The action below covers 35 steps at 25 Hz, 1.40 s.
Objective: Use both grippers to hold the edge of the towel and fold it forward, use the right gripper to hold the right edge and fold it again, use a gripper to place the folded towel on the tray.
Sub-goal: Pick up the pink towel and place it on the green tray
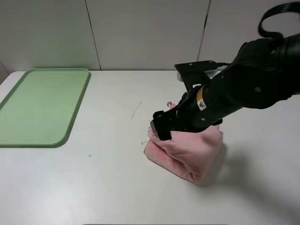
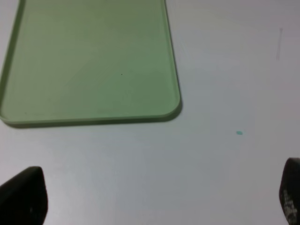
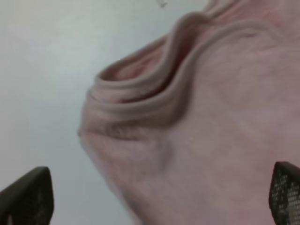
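Towel: folded bundle on table, well apart from tray.
R gripper: jaws spread over bundle's layered hems.
L gripper: spread, empty, near tray.
Advice: pinch all layers tog. before lifting, else it prob. unfolds.

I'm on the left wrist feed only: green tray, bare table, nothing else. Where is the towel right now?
Observer: The towel lies folded in a thick bundle on the table, right of centre in the high view and well apart from the tray at the far left.
Operator: Is the right arm on it?
Observer: The right gripper is down at the bundle's left end, over the cloth.
Operator: Clamped?
Observer: No. Its wrist view shows the fingers spread wide, with the layered hem ahead of them, not pinched.
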Tool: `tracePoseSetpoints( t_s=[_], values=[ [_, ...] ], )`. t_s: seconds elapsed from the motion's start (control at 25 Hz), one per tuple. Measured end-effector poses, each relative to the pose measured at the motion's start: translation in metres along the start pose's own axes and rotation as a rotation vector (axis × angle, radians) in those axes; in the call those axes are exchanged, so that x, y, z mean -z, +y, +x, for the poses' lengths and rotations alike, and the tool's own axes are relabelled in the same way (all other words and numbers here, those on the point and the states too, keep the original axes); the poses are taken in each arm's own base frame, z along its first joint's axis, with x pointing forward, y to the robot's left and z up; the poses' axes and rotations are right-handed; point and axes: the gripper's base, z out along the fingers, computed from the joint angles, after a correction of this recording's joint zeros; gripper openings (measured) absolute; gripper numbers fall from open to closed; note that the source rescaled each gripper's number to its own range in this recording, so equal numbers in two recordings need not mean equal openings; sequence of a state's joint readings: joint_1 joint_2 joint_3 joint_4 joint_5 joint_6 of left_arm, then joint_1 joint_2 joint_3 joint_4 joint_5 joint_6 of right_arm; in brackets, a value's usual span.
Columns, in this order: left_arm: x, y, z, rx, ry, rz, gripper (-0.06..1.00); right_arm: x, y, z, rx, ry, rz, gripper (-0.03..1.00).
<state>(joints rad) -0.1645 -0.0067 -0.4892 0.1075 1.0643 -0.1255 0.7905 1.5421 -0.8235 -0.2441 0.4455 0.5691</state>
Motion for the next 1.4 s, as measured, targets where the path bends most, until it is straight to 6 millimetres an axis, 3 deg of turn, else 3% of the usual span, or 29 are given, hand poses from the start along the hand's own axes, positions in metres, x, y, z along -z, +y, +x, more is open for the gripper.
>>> tracePoseSetpoints(
  t_s=[0.36,0.64,0.88,1.08,1.4],
  values=[
    [0.0,0.0,0.0,0.0,0.0,0.0,1.0,0.064,-0.025,0.013,0.182,0.07,0.159,1.0],
    [0.0,0.0,0.0,0.0,0.0,0.0,1.0,0.117,-0.072,0.032,0.075,0.188,0.343,1.0],
    [0.0,0.0,0.0,0.0,0.0,0.0,1.0,0.159,-0.105,0.054,-0.025,0.142,0.414,1.0],
    [0.0,0.0,0.0,0.0,0.0,0.0,1.0,0.175,-0.125,0.089,-0.1,0.122,0.458,1.0],
    [0.0,0.0,0.0,0.0,0.0,0.0,1.0,0.195,-0.12,0.138,-0.212,-0.037,0.398,1.0]
  ],
)
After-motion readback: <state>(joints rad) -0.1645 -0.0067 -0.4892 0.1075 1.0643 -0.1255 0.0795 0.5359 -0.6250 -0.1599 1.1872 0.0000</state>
